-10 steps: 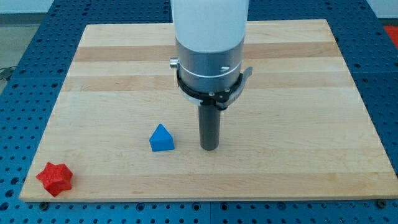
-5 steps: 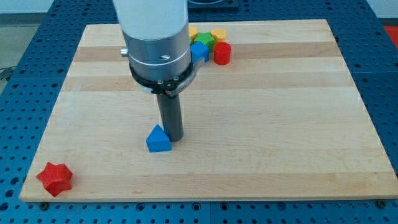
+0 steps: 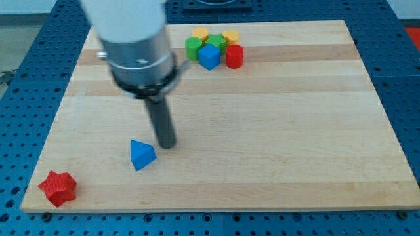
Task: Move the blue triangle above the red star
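Note:
The blue triangle [image 3: 141,155] lies on the wooden board [image 3: 275,131] at the lower left, turned so one corner points to the view's right. The red star [image 3: 57,187] sits at the board's bottom-left corner, to the lower left of the triangle with bare board between them. My tip [image 3: 167,144] is down on the board just to the upper right of the blue triangle, close to its right corner. The rod rises from the tip to the arm's grey and white body at the view's upper left.
A cluster of blocks stands near the board's top edge: an orange-yellow one [image 3: 200,33], a yellow one [image 3: 230,35], two green ones [image 3: 193,47] [image 3: 216,42], a blue cube [image 3: 209,56] and a red cylinder [image 3: 234,56].
My tip moved left, reached the blue triangle and pushed it left and a little down while turning it. The arm no longer hides the block cluster at the top.

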`<action>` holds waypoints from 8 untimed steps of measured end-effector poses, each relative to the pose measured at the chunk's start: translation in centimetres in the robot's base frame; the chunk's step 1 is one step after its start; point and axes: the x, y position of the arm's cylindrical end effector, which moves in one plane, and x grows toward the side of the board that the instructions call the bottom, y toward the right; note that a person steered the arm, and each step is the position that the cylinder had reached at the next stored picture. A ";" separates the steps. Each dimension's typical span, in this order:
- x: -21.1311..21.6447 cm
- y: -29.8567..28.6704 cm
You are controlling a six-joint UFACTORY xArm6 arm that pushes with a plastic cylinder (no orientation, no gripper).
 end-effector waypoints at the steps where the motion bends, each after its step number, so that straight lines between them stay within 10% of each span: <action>1: 0.1 1.0; 8: 2.4 -4.6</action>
